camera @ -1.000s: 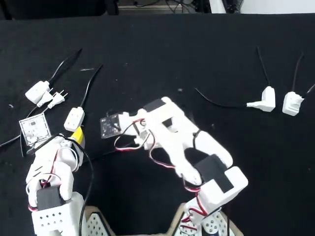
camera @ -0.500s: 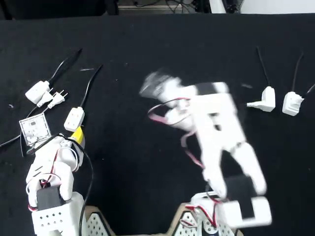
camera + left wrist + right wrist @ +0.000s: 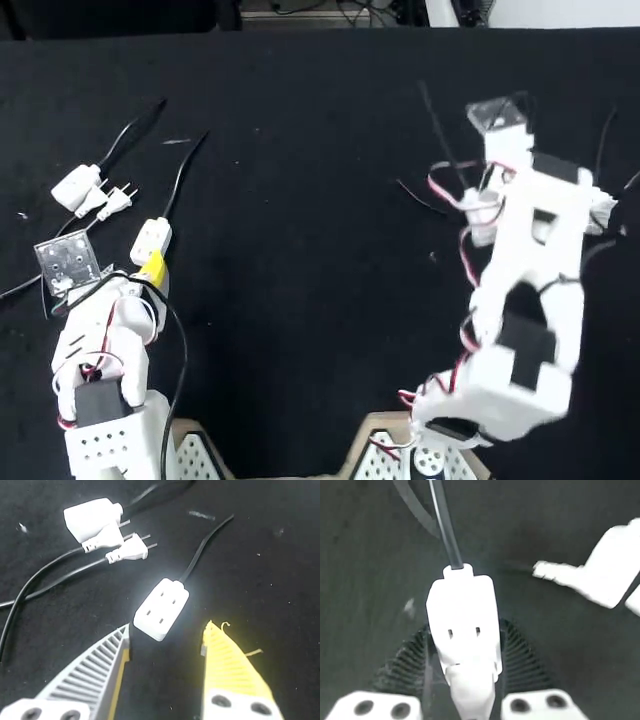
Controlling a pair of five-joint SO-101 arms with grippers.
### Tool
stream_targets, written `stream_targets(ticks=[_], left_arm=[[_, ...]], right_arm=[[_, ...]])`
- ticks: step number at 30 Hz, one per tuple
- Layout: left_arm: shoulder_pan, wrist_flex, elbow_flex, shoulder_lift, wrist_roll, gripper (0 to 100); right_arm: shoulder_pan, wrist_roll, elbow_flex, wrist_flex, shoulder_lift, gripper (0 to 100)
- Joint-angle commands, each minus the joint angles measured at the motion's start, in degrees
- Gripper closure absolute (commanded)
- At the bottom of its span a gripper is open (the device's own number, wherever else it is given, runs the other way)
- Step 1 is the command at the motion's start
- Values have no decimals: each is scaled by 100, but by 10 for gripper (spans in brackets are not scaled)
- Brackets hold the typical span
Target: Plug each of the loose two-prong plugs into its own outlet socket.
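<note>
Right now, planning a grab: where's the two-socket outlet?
High view: two-socket outlet on the table's left side, just ahead of the left gripper, near two-prong plugs.

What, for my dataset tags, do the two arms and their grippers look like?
Both the left arm and right arm are white shells with black motor blocks and looping red and black wires. The left gripper has one grey ribbed finger and one yellow; the right gripper has dark ribbed fingers.
</note>
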Motion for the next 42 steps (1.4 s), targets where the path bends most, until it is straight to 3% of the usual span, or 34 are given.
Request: stream_targets(ticks=[1, 5, 9, 14, 25, 33, 42], left_arm=[[-22, -88, 4, -26, 18, 766], [-22, -88, 22, -26, -185, 766], [-22, -88, 31, -26, -273, 766], [-22, -88, 31, -26, -273, 766], [-22, -88, 31, -26, -281, 766], [-22, -88, 31, -26, -281, 766], [-22, -88, 40, -26, -290, 766]], right_arm=[[35, -501, -1446, -97, 875, 987], [44, -967, -2642, -18, 2097, 987], [44, -1319, -4031, 738, 2949, 987], [105, -1398, -5745, 1468, 3873, 987], [413, -1389, -8374, 1943, 5719, 982], [360, -1345, -10053, 2998, 6114, 706], [299, -1354, -10255, 3244, 5675, 733]])
